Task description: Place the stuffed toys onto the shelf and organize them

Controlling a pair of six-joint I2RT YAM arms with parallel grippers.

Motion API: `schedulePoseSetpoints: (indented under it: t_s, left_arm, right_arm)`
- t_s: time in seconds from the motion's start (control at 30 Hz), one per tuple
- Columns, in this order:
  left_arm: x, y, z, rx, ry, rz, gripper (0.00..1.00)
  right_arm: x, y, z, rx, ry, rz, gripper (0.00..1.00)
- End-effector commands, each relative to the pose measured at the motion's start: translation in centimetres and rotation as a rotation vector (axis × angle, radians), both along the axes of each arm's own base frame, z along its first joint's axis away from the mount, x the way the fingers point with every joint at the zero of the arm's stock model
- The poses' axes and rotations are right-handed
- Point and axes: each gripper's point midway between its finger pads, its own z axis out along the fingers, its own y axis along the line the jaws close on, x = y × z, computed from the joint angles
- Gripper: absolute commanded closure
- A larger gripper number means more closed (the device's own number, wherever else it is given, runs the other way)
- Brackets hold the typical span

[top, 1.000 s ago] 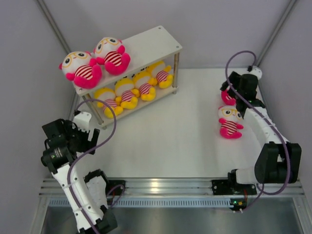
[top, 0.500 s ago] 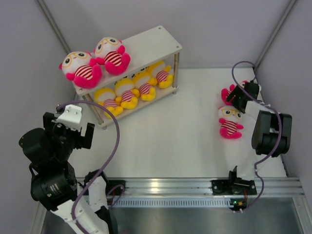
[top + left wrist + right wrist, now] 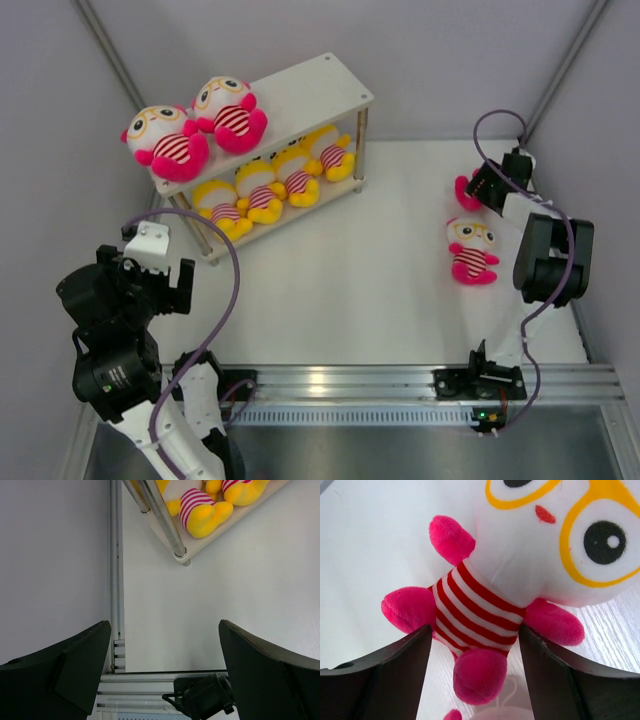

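Top view: your shelf (image 3: 300,95), back left, carries two upper pink toys (image 3: 170,140) on its top board and four yellow toys (image 3: 265,190) in a row below. On the tabletop (image 3: 350,270) at right, the near pink toy (image 3: 470,250) lies apart, the right claw (image 3: 490,185) sits over the far pink toy (image 3: 466,190), and the left claw (image 3: 150,280) hangs by the shelf's near corner. Left wrist: your left claw is released, with nothing between its fingers and a shelf leg (image 3: 165,525) ahead. Right wrist: your right claw is closing, its fingers straddling the far pink toy's striped belly.

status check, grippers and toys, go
Left gripper open, empty, near shelf. Right gripper closing astride pink toy. Second pink toy loose on table, six toys shelved. Nothing blocking.
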Motion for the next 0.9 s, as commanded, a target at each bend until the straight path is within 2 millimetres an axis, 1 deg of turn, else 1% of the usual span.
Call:
schedulePoseSetpoints:
  t_s: [0.0, 0.03, 0.07, 0.13, 0.23, 0.27, 0.3, 0.33, 0.37, 0.4, 0.43, 0.47, 0.5, 0.53, 0.57, 0.6, 0.63, 0.67, 0.7, 0.73, 0.77, 0.8, 0.83, 0.87]
  left_arm:
    - [0.0, 0.3, -0.2, -0.009, 0.009, 0.02, 0.05]
    - [-0.1, 0.4, -0.2, -0.002, 0.009, 0.027, 0.05]
    - [0.0, 0.5, -0.2, 0.0, 0.01, 0.027, 0.05]
    - [-0.1, 0.7, -0.3, 0.009, 0.015, 0.035, 0.05]
    - [-0.1, 0.7, -0.3, 0.013, 0.016, 0.032, 0.05]
    - [0.0, 0.7, -0.4, 0.011, 0.018, 0.031, 0.05]
    - [0.1, 0.7, -0.4, 0.011, 0.019, 0.029, 0.05]
    - [0.0, 0.6, -0.3, 0.01, 0.017, 0.024, 0.05]
    - [0.1, 0.7, -0.4, 0.008, 0.023, 0.027, 0.05]
    - [0.2, 0.8, -0.5, 0.01, 0.023, 0.028, 0.05]
    - [0.3, 0.9, -0.5, 0.011, 0.024, 0.031, 0.05]
    - [0.3, 0.9, -0.6, 0.012, 0.023, 0.029, 0.05]
    - [0.5, 0.9, -0.8, 0.008, 0.028, 0.028, 0.05]
    - [0.6, 0.9, -0.9, 0.004, 0.029, 0.026, 0.05]
    - [0.7, 0.9, -1.1, 0.0, 0.03, 0.02, 0.05]
    - [0.8, 0.8, -1.1, -0.006, 0.03, 0.014, 0.05]
    - [0.8, 0.7, -1.2, -0.009, 0.031, 0.011, 0.05]
    - [0.8, 0.7, -1.1, -0.012, 0.028, 0.011, 0.05]
    - [0.8, 0.6, -1.0, -0.01, 0.025, 0.007, 0.05]
    - [0.8, 0.6, -1.0, -0.008, 0.026, 0.01, 0.05]
    - [0.7, 0.6, -1.0, -0.006, 0.023, 0.011, 0.05]
    - [0.7, 0.6, -1.1, -0.005, 0.026, 0.01, 0.05]
    - [0.7, 0.6, -1.1, -0.004, 0.025, 0.01, 0.05]
    - [0.7, 0.6, -1.1, -0.003, 0.024, 0.008, 0.05]
  right_arm:
    - [3.0, -0.2, 1.5, -0.018, -0.07, 0.026, 0.3]
    - [3.1, -0.1, 0.6, -0.012, -0.047, 0.032, 0.31]
    - [2.8, 0.0, 0.0, -0.001, -0.017, 0.039, 0.31]
    - [3.0, 0.1, 0.0, 0.001, -0.015, 0.041, 0.31]
    - [2.8, 0.1, -0.4, -0.001, -0.007, 0.029, 0.46]
    - [2.7, -0.1, -0.4, -0.004, -0.004, 0.025, 0.63]
    - [2.8, -0.1, -0.4, -0.01, -0.005, 0.028, 0.73]
    - [2.8, -0.2, 0.2, -0.017, -0.016, 0.031, 0.84]
    - [2.8, -0.3, 0.7, -0.038, -0.024, 0.044, 1.0]
    - [3.0, -0.3, 1.7, -0.054, -0.043, 0.053, 1.0]
    - [3.2, -0.3, 4.2, -0.082, -0.096, 0.067, 1.0]
    - [3.4, -0.1, 5.9, -0.121, -0.13, 0.109, 1.0]
    - [4.0, 0.6, 8.5, -0.148, -0.19, 0.152, 1.0]
    - [4.0, 1.3, 12.0, -0.173, -0.262, 0.195, 1.0]
    - [4.4, 2.7, 14.8, -0.215, -0.341, 0.3, 1.0]
    - [4.8, 4.2, 18.5, -0.25, -0.416, 0.36, 1.0]
    - [4.4, 5.3, 22.1, -0.29, -0.489, 0.41, 1.0]
    - [4.1, 7.0, 25.9, -0.35, -0.556, 0.51, 1.0]
    - [3.7, 9.2, 28.0, -0.383, -0.599, 0.592, 1.0]
    - [2.8, 10.7, 29.0, -0.392, -0.595, 0.66, 1.0]
    - [2.0, 12.8, 30.7, -0.444, -0.64, 0.78, 1.0]
    - [0.7, 16.5, 32.7, -0.455, -0.67, 0.887, 1.0]
    - [-0.2, 18.3, 33.7, -0.48, -0.694, 0.957, 1.0]
    - [-1.4, 20.7, 36.0, -0.542, -0.772, 1.061, 1.0]
